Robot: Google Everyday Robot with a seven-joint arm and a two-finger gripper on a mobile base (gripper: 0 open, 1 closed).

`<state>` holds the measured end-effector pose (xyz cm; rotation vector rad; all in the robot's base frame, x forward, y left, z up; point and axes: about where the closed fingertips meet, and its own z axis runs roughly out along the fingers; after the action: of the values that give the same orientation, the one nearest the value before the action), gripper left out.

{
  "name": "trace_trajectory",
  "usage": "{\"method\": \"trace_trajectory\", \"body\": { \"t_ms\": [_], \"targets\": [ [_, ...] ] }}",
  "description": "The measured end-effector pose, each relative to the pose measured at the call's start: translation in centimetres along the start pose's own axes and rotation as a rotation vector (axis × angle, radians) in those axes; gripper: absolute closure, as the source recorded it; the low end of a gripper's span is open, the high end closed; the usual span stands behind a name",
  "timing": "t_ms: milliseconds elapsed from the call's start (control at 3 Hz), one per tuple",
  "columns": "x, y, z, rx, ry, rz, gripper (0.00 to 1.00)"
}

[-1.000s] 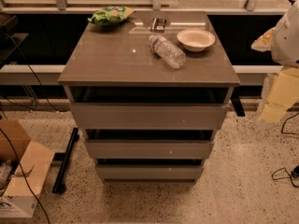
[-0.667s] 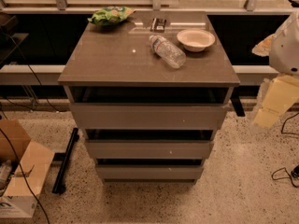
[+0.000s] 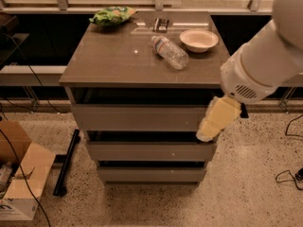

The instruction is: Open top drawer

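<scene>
The top drawer [image 3: 137, 117] is the widest of three plain grey flat fronts under the grey-brown countertop [image 3: 109, 60]. Its front stands slightly forward, with a dark gap above it. My gripper [image 3: 208, 132] hangs from the white arm at the right. Its yellowish end sits in front of the top drawer's right end, reaching down to the gap above the middle drawer [image 3: 149, 151]. The bottom drawer [image 3: 151, 175] is narrower still.
On the countertop lie a clear plastic bottle [image 3: 170, 52], a pale bowl [image 3: 199, 39] and a green chip bag [image 3: 112, 16]. A cardboard box [image 3: 19, 174] and a black bar [image 3: 66, 162] are on the floor at left. Cables [image 3: 289, 174] lie at right.
The arm has swung in from the right edge toward the cabinet, and the gripper now overlaps the top drawer's right end. The drawers look unchanged.
</scene>
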<state>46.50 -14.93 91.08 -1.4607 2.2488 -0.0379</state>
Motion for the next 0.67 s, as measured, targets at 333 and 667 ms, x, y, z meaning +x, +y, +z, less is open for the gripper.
{"method": "trace_trajectory", "body": {
  "t_ms": [333,667],
  "targets": [
    [-0.1,-0.4,5.1,-0.032,-0.055,0.011,0.00],
    [0.6,-1.3,9.4,-0.074,-0.088,0.044,0.00]
  ]
}}
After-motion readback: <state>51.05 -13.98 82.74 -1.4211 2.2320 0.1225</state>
